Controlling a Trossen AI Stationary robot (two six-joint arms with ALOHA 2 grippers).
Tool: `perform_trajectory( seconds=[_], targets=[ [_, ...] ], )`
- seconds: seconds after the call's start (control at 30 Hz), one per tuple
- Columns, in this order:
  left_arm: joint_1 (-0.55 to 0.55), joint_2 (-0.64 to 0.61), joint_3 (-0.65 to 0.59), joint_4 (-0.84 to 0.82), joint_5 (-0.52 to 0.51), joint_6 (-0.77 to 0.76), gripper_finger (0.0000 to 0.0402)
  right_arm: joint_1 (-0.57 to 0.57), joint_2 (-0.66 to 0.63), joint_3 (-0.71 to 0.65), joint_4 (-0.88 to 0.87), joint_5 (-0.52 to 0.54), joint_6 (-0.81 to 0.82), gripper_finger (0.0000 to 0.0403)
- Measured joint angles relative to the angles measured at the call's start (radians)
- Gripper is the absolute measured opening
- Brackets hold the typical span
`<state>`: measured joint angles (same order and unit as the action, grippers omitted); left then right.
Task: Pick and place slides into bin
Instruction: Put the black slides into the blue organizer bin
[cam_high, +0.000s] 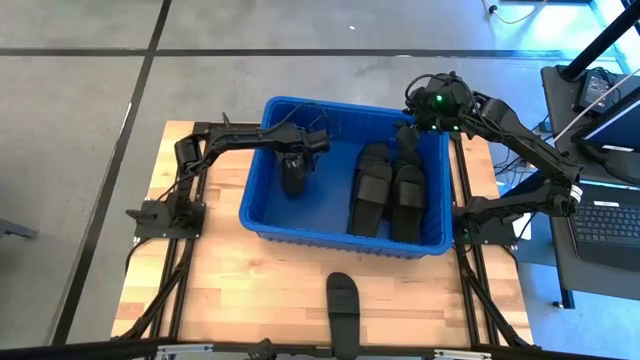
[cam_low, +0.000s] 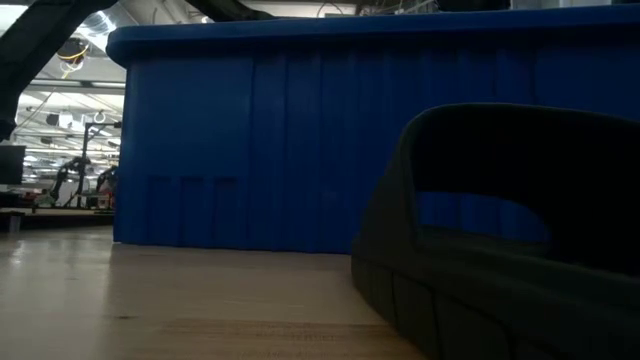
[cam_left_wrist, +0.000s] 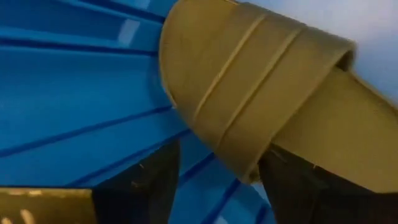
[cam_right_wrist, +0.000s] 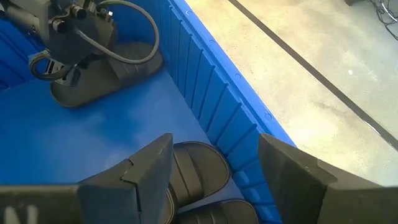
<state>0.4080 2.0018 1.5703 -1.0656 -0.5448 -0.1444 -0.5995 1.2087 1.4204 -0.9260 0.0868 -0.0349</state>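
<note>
Slide (cam_high: 341, 304) outside bin (cam_high: 262, 192), left claw (cam_high: 295, 175) inside

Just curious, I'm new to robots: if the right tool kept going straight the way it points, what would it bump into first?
Probably the slides lying on the bin floor between its open fingers.

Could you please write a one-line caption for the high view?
Left tool lowers a slide into the blue bin; one slide waits on the table.
</note>
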Motion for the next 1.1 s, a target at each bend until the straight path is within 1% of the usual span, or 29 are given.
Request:
perform_trajectory(
  seconds=[0.1, 0.3, 0.43, 0.53, 0.6, 0.77, 0.97, 1.03, 1.1],
  targets=[
    [0.001, -0.001, 0.000, -0.001, 0.038, 0.002, 0.0228, 0.000, 0.000, 0.000, 0.000, 0.000, 0.000, 0.0236],
    [0.000, -0.001, 0.000, -0.002, 0.039, 0.027, 0.0280, 0.000, 0.000, 0.000, 0.000, 0.000, 0.000, 0.0236],
    [-0.005, -0.005, 0.000, -0.013, 0.041, 0.025, 0.0289, 0.000, 0.000, 0.000, 0.000, 0.000, 0.000, 0.0236],
    [-0.021, -0.032, 0.001, -0.020, 0.042, 0.026, 0.0290, 0.000, 0.000, 0.000, 0.000, 0.000, 0.000, 0.0236],
    [-0.034, -0.059, 0.000, -0.023, 0.065, 0.025, 0.0290, 0.000, 0.000, 0.000, 0.000, 0.000, 0.001, 0.0236],
    [-0.076, -0.188, 0.000, 0.019, 0.111, 0.017, 0.0290, 0.000, 0.000, 0.000, 0.000, -0.001, 0.000, 0.0236],
    [-0.154, -0.403, 0.001, 0.170, 0.113, 0.037, 0.0290, 0.007, 0.000, 0.000, 0.000, -0.009, -0.022, 0.0236],
    [-0.186, -0.474, 0.001, 0.197, 0.113, 0.041, 0.0290, 0.020, 0.000, 0.000, 0.006, -0.042, -0.027, 0.0236],
    [-0.219, -0.536, 0.001, 0.209, 0.113, 0.041, 0.0290, 0.031, 0.000, 0.000, 0.032, -0.105, -0.008, 0.0236]
  ],
)
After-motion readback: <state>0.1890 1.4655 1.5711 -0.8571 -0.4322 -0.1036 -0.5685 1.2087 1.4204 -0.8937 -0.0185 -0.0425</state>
